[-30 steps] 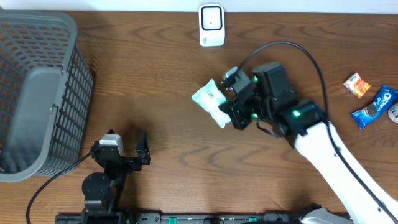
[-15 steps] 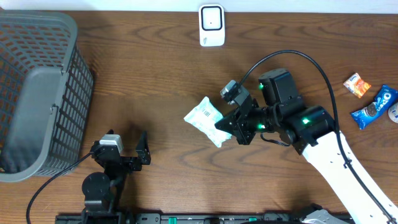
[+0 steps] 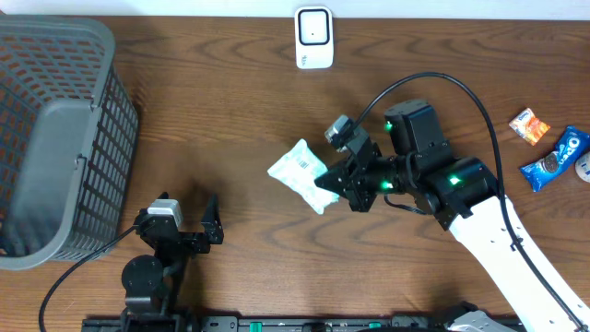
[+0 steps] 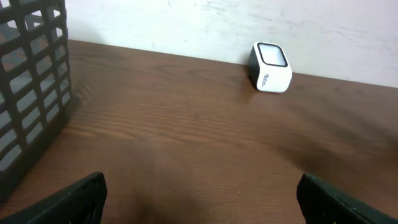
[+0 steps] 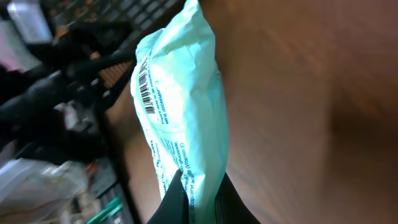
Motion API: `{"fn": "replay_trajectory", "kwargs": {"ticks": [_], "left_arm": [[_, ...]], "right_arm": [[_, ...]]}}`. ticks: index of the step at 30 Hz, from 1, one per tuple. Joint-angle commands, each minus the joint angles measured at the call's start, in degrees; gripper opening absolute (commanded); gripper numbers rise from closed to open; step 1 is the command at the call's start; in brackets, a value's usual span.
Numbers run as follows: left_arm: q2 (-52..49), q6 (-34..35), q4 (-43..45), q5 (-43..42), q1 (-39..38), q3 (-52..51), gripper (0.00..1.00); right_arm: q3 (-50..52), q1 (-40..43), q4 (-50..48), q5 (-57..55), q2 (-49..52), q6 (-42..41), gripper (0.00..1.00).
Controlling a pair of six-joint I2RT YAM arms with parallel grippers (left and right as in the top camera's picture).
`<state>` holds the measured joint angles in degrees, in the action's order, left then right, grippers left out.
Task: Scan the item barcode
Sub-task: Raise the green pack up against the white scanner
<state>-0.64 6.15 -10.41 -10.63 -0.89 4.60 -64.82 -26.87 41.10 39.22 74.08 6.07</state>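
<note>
Right claw (image 3: 324, 187) — my fingers are pressed together on one corner of the pale green packet (image 3: 298, 170). The packet sits on my side of the scanner (image 3: 313, 38), almost straight in front of it and well apart from it. Its barcode (image 3: 304, 164) faces upward. Left claw (image 3: 182, 224) — spread wide with nothing between the fingers, farther from the scanner, off toward the grey basket (image 3: 55, 138).
</note>
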Motion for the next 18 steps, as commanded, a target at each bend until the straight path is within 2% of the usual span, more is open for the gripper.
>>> {"fn": "replay_trajectory", "kwargs": {"ticks": [1,4,7,10,18], "left_arm": [[0.3,-0.3,-1.5,-0.9,0.2,-0.8,0.98],[0.3,-0.3,-1.5,-0.9,0.2,-0.8,0.98],[0.3,-0.3,-1.5,-0.9,0.2,-0.8,0.98],[0.3,-0.3,-1.5,-0.9,0.2,-0.8,0.98],[0.3,-0.3,-1.5,-0.9,0.2,-0.8,0.98]], "right_arm": [[-0.4,-0.3,-2.4,-12.3,-0.9,-3.6,0.01],[-0.4,-0.2,-4.4,-27.7,-0.1,-6.5,0.01],[-0.4,0.5,-8.2,-34.1,1.9,-5.5,0.01],[-0.4,1.2,-14.9,-38.7,5.6,-1.3,0.01],[-0.5,1.3,-41.7,-63.3,21.0,8.3,0.01]]}}
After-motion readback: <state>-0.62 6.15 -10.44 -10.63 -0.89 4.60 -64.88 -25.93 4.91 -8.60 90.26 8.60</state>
